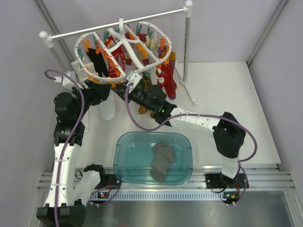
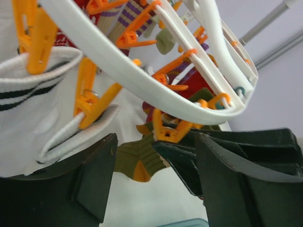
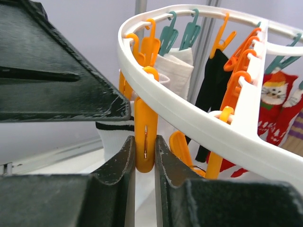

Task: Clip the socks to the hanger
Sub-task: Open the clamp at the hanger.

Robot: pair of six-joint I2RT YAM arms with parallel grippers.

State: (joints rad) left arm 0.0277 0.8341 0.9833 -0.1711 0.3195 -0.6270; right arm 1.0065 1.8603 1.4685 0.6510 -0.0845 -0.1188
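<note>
The white oval hanger (image 1: 77, 47) hangs from the rail, with orange and teal clips and several socks on it. It also shows in the left wrist view (image 2: 118, 61) and the right wrist view (image 3: 189, 118). A grey sock (image 1: 162, 161) lies crumpled in the teal basin; I cannot tell if a second one lies with it. My right gripper (image 3: 145, 142) is under the ring's near side (image 1: 130, 89), shut on an orange clip (image 3: 145, 123). My left gripper (image 2: 156, 142) is open and empty just below the ring's left part (image 1: 106, 91), close to the right gripper.
The white rail stand (image 1: 187, 42) carries the hanger at the back. The teal basin (image 1: 123, 142) sits at the near edge between the arm bases. White striped socks (image 2: 28, 118), an olive sock (image 2: 137, 158), a black sock (image 1: 99, 64) and red socks (image 1: 168, 78) hang clipped.
</note>
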